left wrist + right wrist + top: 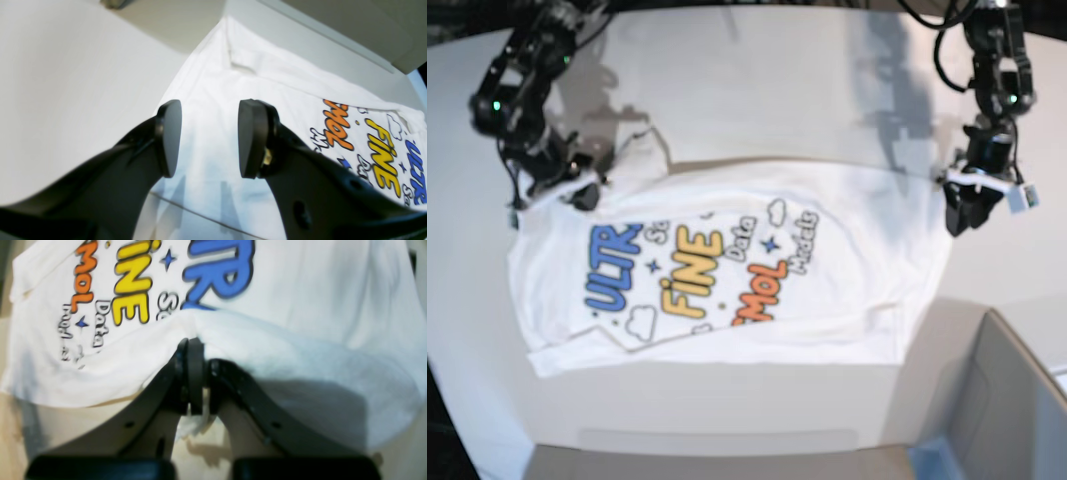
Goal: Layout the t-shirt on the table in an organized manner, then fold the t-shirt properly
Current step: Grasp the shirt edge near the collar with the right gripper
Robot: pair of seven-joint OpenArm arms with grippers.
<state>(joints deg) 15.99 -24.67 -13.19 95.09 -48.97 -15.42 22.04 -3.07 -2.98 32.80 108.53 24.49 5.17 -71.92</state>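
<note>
The t-shirt (727,265), spread lengthwise between both arms on the tabletop (757,90), is pinched at its edge by the clamped right end effector (195,341); the left end effector (208,136), pads spread and empty, is poised high above the opposite edge.

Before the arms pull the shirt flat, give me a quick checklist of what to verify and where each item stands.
1. Right gripper shut on the t-shirt edge: ok; cloth is pinched between its jaws.
2. Left gripper holding the shirt: not ok; its jaws stand open above the cloth with nothing between them.
3. Shirt lying flat: not ok; the fabric is bunched at the right gripper and folded along one edge.
4. Print facing up: ok; lettering shows.
5. Shirt fully on the table: cannot tell; its near edge lies close to the table's edge.
</note>
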